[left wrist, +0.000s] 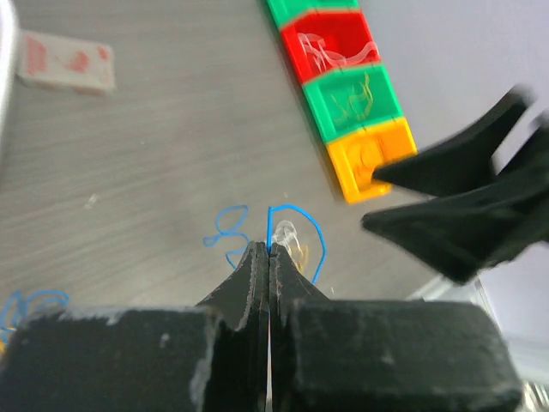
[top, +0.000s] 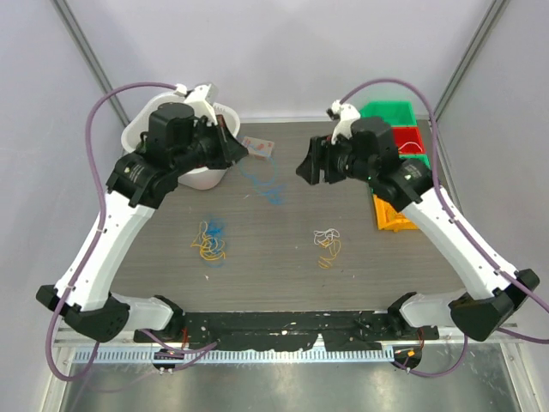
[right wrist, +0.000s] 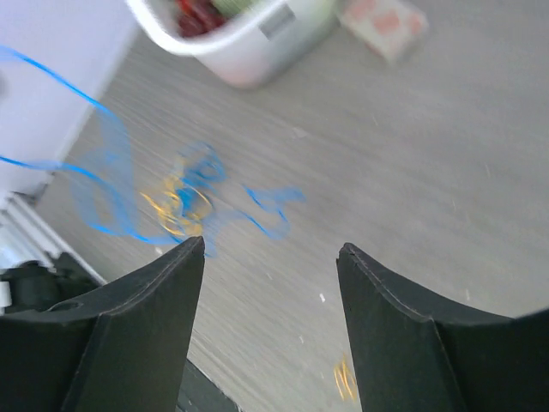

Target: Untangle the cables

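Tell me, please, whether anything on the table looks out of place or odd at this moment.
Nothing looks damaged or spilled. One blue cable hangs above the table, pinched in the shut left fingers. Two small tangles lie unsorted: a yellow-blue tangle and a white-orange tangle. A small card lies askew beside the white tub.

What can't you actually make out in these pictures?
- Top view: white tub contents, hidden by the left arm.
- Right wrist view: blue cable, motion-blurred; tub's inside cut off by the top edge.
- Left wrist view: pale bit beside the left end effector tips, blurred.
- Top view: strands in yellow-blue tangle and white-orange tangle, too thin.
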Motion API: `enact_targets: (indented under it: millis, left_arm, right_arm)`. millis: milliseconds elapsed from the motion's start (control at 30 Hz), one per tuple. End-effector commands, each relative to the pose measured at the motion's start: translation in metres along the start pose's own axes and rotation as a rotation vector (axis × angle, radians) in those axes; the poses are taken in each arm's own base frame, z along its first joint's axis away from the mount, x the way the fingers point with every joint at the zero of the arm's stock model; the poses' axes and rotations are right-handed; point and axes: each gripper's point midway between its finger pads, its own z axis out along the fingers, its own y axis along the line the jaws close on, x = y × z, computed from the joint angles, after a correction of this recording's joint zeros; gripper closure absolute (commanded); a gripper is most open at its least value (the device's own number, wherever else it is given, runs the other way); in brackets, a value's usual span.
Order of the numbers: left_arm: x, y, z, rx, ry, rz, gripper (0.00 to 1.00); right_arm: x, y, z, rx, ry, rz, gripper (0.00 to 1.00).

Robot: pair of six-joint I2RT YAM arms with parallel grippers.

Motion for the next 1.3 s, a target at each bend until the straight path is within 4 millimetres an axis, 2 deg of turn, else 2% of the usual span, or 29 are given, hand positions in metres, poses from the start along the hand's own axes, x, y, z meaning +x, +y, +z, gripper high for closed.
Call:
enact_targets:
  millis: [0,100,133,167,300,367,533,600,800,967,1033,1267]
  left_arm:
    - [0.031,-0.028,-0.010,0.192,0.176,0.047,1.00]
    - [0.043,-0.042,-0.013,0.299,0.225,0.076,1.00]
    - [0.045,-0.046,-0.014,0.326,0.235,0.078,1.00]
    - [0.048,-0.048,-0.014,0.350,0.246,0.076,1.00]
    - [0.050,-0.052,-0.013,0.365,0.262,0.049,1.00]
    - [0.049,-0.054,-0.012,0.373,0.263,0.022,1.00]
    - [0.046,-0.050,-0.008,0.308,0.257,-0.070,1.00]
    - [0.047,-0.046,-0.005,0.271,0.266,-0.109,1.00]
    - [0.045,-0.046,-0.004,0.251,0.275,-0.151,1.00]
    - [0.044,-0.043,-0.005,0.225,0.276,-0.143,1.00]
    - [0.043,-0.043,-0.005,0.218,0.280,-0.159,1.00]
    - [0.040,-0.041,0.000,0.181,0.282,-0.195,1.00]
  right_arm:
    - [-0.058,0.062,-0.029,-0.291,-0.141,-0.156,0.32]
    - [-0.052,0.096,-0.030,-0.510,-0.096,-0.228,0.31]
    - [-0.051,0.099,-0.025,-0.531,-0.087,-0.236,0.31]
    - [-0.051,0.107,-0.028,-0.582,-0.088,-0.243,0.31]
    - [-0.048,0.130,-0.026,-0.672,-0.106,-0.259,0.31]
    - [-0.045,0.135,-0.021,-0.661,-0.129,-0.275,0.31]
    - [-0.041,0.139,-0.013,-0.547,-0.190,-0.289,0.34]
    - [-0.045,0.149,-0.018,-0.566,-0.243,-0.286,0.34]
    - [-0.041,0.155,-0.019,-0.533,-0.279,-0.259,0.36]
    - [-0.048,0.134,-0.019,-0.405,-0.303,-0.247,0.36]
    - [-0.049,0.137,-0.023,-0.416,-0.309,-0.246,0.36]
    - [-0.053,0.147,-0.012,-0.392,-0.324,-0.228,0.37]
